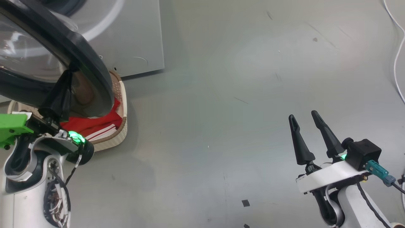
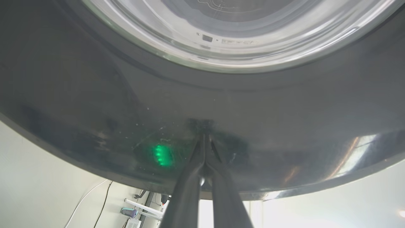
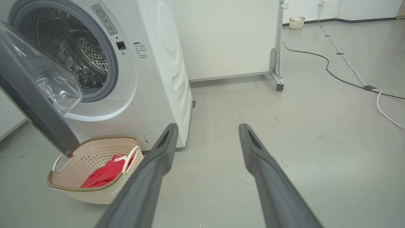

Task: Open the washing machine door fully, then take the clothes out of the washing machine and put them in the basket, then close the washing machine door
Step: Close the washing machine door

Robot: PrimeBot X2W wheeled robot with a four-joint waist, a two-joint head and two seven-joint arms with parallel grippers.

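The round black washing machine door [image 1: 91, 66] with its clear bulging window [image 3: 47, 82] stands partly swung out from the white washing machine [image 3: 152, 63], whose steel drum [image 3: 76, 60] looks bare. My left gripper [image 2: 205, 133] is shut, its fingertips pressed against the door's glossy black face [image 2: 95, 104]. Red clothes [image 3: 104, 174] with white stripes [image 1: 101, 133] lie in the cream basket [image 3: 95, 193] on the floor below the door. My right gripper [image 1: 303, 115] is open over bare floor, far to the right of the basket, holding nothing.
Grey floor [image 1: 221, 110] stretches to the right of the machine. A white cable [image 1: 397, 57] runs along the far right. A black cable [image 3: 332, 72], a wheeled panel leg [image 3: 277, 63] and another small basket [image 3: 296, 22] lie farther off.
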